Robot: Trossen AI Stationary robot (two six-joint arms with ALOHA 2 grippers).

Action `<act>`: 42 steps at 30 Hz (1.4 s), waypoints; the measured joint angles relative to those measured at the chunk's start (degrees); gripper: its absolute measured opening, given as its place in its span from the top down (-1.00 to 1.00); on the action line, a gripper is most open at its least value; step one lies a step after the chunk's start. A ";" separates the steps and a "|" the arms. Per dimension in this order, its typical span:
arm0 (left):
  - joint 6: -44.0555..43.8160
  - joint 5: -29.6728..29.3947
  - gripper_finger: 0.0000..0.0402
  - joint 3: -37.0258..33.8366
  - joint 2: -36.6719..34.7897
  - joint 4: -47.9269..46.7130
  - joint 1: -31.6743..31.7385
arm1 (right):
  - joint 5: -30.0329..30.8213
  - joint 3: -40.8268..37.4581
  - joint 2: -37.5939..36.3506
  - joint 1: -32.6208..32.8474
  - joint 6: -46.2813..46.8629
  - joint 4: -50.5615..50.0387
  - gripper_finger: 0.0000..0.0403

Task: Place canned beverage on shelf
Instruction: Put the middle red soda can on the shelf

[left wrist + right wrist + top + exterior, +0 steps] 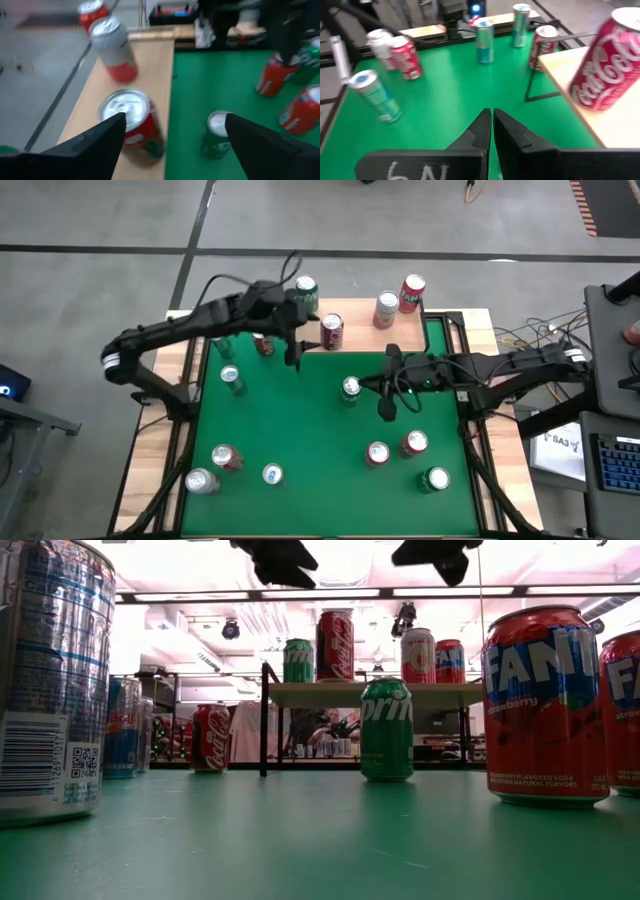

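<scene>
A green felt bench (310, 450) with wooden edges stands on a grey floor, and the wooden shelf (365, 338) sits at its far edge. From above, four cans stand on the shelf: a green can (306, 290), a red cola can (332, 331), a pale pink can (386, 309) and a red can (412, 292). The left hand (292, 340) hangs over the shelf's left end just beside the cola can, fingers spread and empty. The right hand (386, 402) hovers over mid-bench near a green Sprite can (350, 389), fingers pressed together, holding nothing. More cans are scattered over the felt.

At bench level, the shelf (370, 692) carries its four cans behind the Sprite can (386, 729), with a Fanta can (545, 705) close at the right.

The left wrist view shows the cola can (135, 122) upright on the shelf board between the open fingers (95, 142).

The right wrist view shows the closed fingers (485, 127) above green felt, the cola can (607, 62) on the shelf corner.
</scene>
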 joint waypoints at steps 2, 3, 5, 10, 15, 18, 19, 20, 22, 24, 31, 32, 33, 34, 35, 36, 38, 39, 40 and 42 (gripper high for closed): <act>-0.07 -0.57 -0.50 -5.86 -3.37 5.73 -1.33 | -0.01 0.00 0.83 -2.00 0.00 0.23 0.95; -0.07 -1.03 -0.47 -8.76 -4.89 8.60 -1.85 | 0.00 0.00 1.30 -2.98 0.02 0.66 0.95; -0.07 -1.44 -0.40 -14.42 -7.77 14.31 -2.71 | -0.03 0.00 2.28 -4.87 0.02 0.85 0.95; -0.07 -1.52 -0.26 -25.00 -14.14 24.18 -3.13 | -0.52 0.00 4.68 -8.97 -0.13 3.10 0.95; 0.16 -1.52 -0.17 -32.70 -18.82 31.17 -3.09 | -0.53 0.77 7.36 -11.75 -1.43 4.54 0.95; 1.63 -1.53 -0.13 -36.14 -21.04 34.80 -3.06 | -0.50 3.14 9.76 -12.67 -3.70 4.97 0.95; 2.18 -1.54 -0.12 -37.07 -21.53 35.74 -3.06 | -0.52 4.14 10.74 -12.84 -4.41 4.95 0.95; 2.72 -1.54 -0.11 -37.93 -22.05 36.82 -3.06 | -0.52 5.18 11.66 -12.94 -5.21 4.90 0.95; 4.53 -1.56 -0.10 -39.33 -23.11 37.91 -3.06 | -0.51 7.47 13.76 -13.03 -6.95 3.82 0.95; 6.38 -1.56 -0.09 -40.34 -24.16 38.29 -2.97 | -0.50 10.11 15.53 -13.03 -7.91 2.51 0.95; 10.74 -1.63 -0.09 -44.83 -28.91 41.48 -2.78 | 0.22 18.48 20.26 -13.49 -7.93 -5.12 0.95; 10.88 -1.61 -0.09 -45.35 -29.60 42.26 -2.76 | 0.84 19.51 20.87 -13.51 -7.91 -6.19 0.95; 10.88 -1.63 -0.09 -45.90 -30.27 43.16 -2.71 | 1.80 20.49 21.28 -13.51 -7.69 -6.97 0.95; 10.91 -1.63 -0.09 -46.59 -30.83 44.20 -2.69 | 3.05 21.39 21.69 -13.51 -7.42 -7.91 0.95; 10.93 -1.61 -0.09 -47.18 -31.27 45.18 -2.69 | 4.34 22.18 21.91 -13.51 -7.03 -9.09 0.95; 11.17 -1.62 -0.09 -47.76 -31.69 46.00 -2.69 | 5.42 22.82 22.20 -13.49 -6.86 -10.36 0.95; 11.76 -1.63 -0.09 -48.58 -32.41 46.14 -2.69 | 6.12 23.89 22.63 -13.50 -6.25 -12.26 0.95; 12.02 -1.63 -0.09 -48.89 -32.72 46.15 -2.69 | 6.12 24.03 22.77 -13.51 -5.82 -12.75 0.95; 12.17 -1.63 -0.09 -49.19 -33.04 46.15 -2.68 | 6.14 24.09 22.95 -13.51 -5.51 -13.02 0.95; 12.20 -1.61 -0.09 -49.56 -33.60 46.21 -2.54 | 6.08 24.20 23.07 -13.51 -5.40 -12.87 0.95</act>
